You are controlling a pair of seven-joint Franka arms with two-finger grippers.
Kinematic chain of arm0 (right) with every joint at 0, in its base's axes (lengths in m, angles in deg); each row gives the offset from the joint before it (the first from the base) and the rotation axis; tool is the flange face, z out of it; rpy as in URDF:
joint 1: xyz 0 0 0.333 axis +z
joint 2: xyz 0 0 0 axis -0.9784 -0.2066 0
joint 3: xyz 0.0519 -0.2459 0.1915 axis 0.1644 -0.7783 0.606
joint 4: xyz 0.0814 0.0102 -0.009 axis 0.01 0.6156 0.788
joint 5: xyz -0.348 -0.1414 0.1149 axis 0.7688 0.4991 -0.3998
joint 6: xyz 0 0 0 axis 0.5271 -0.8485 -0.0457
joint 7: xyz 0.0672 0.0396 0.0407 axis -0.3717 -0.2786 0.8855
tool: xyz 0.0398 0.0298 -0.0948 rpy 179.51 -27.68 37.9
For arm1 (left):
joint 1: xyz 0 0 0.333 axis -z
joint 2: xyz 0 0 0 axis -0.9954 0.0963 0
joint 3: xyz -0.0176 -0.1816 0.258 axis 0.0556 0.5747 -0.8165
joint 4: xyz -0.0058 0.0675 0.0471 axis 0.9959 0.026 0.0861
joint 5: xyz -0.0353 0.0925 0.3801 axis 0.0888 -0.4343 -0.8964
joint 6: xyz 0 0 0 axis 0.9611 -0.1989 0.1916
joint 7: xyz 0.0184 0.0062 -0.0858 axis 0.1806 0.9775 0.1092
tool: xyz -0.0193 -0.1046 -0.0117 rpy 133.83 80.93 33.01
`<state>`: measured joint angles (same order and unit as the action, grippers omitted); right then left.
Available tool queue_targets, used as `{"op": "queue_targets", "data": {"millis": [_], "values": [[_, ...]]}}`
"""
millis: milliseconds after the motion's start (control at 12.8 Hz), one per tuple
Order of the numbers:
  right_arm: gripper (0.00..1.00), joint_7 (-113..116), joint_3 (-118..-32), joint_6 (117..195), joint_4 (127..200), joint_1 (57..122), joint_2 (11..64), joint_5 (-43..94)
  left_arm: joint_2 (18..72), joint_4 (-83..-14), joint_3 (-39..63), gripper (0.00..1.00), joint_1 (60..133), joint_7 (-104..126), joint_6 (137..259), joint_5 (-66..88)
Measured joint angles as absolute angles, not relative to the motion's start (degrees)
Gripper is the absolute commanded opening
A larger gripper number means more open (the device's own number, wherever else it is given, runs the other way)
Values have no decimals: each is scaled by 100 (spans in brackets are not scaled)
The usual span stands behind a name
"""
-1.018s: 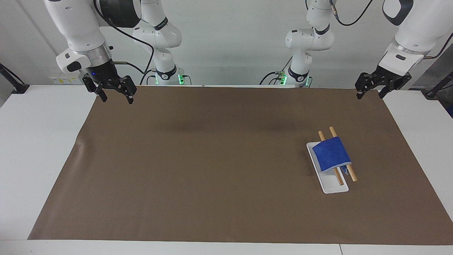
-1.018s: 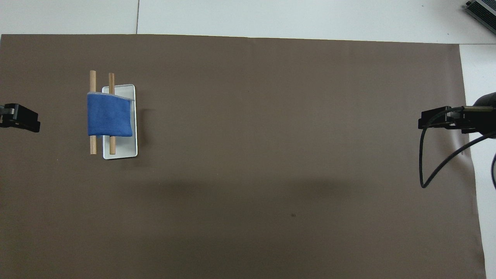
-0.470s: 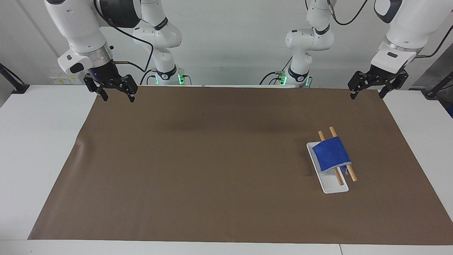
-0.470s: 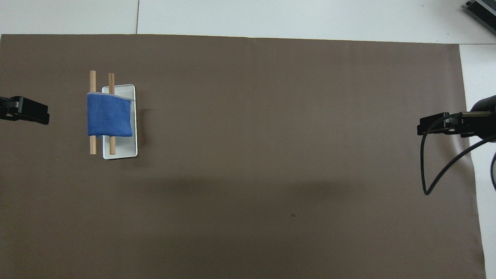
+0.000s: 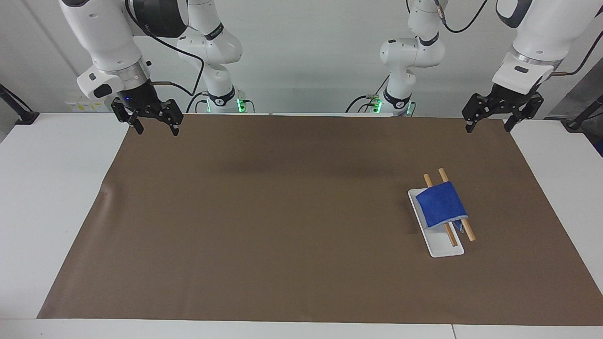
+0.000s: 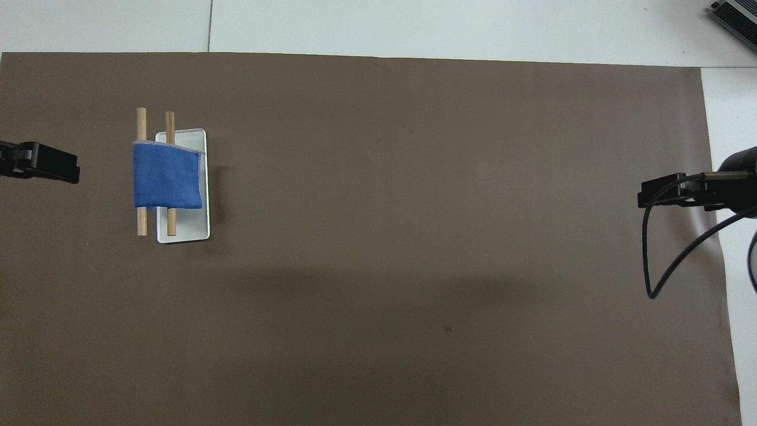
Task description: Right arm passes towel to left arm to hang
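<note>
The bright-blue towel (image 5: 441, 204) hangs draped over two wooden rods (image 5: 468, 233) of a small rack with a white base (image 5: 443, 247), toward the left arm's end of the table. It also shows in the overhead view (image 6: 167, 183) on the rods (image 6: 141, 118) and base (image 6: 183, 234). My left gripper (image 5: 487, 127) is open and empty, up in the air over the mat's corner by its own base, apart from the towel; it also shows in the overhead view (image 6: 53, 168). My right gripper (image 5: 157, 131) is open and empty over the mat's other near corner (image 6: 656, 198).
A brown mat (image 5: 282, 212) covers most of the white table (image 5: 47, 188). A black cable (image 6: 662, 260) loops down from the right wrist. A grey device (image 6: 736, 15) sits at the table's farthest corner on the right arm's end.
The left gripper has risen a little and shifted toward the towel's side of the mat. The right gripper has moved slightly. The towel has not moved.
</note>
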<state>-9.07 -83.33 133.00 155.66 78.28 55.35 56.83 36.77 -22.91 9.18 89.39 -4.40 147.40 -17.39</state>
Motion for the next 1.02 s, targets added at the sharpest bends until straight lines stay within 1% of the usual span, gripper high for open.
{"op": "queue_targets", "data": {"millis": [627,1018], "values": [[100,-906,-8333,13300,15566,7830,5535,5684,3665,-2335,892,100,8717,-334,14740,-1541],[100,-906,-8333,13300,15567,7830,5535,5684,3662,-2335,1235,100,8354,-329,14740,-1529]]}}
